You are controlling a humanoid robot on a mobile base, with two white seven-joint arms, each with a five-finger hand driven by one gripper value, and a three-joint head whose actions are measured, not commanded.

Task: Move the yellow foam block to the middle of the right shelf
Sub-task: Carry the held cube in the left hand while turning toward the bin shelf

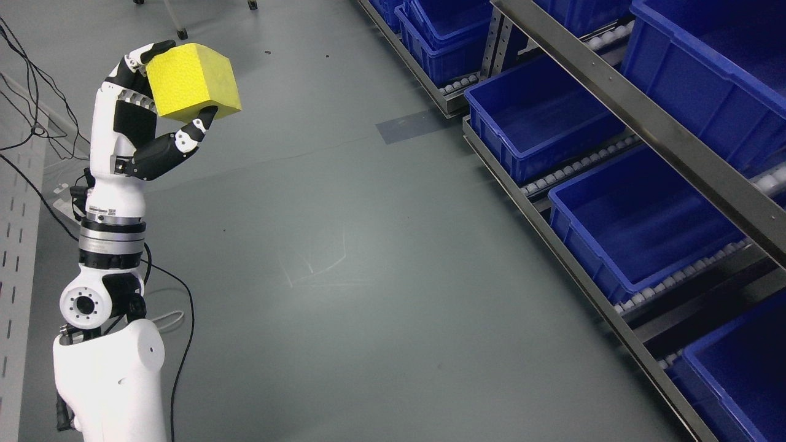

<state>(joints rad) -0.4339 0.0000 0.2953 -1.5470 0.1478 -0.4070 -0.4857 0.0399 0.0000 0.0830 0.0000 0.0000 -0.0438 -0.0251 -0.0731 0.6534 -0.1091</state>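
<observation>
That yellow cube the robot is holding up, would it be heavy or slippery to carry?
Probably light: the yellow foam block stays up in the left hand, pinched by only a few fingertips. Its surface looks matte and finely textured, so likely grippy rather than slick. Flat faces suggest it would sit still, not roll.

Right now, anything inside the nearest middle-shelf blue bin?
The blue bin looks empty: bare blue floor. Its near-wall corner is hidden. The yellow foam block sits in the left hand, away from the shelf.
</observation>
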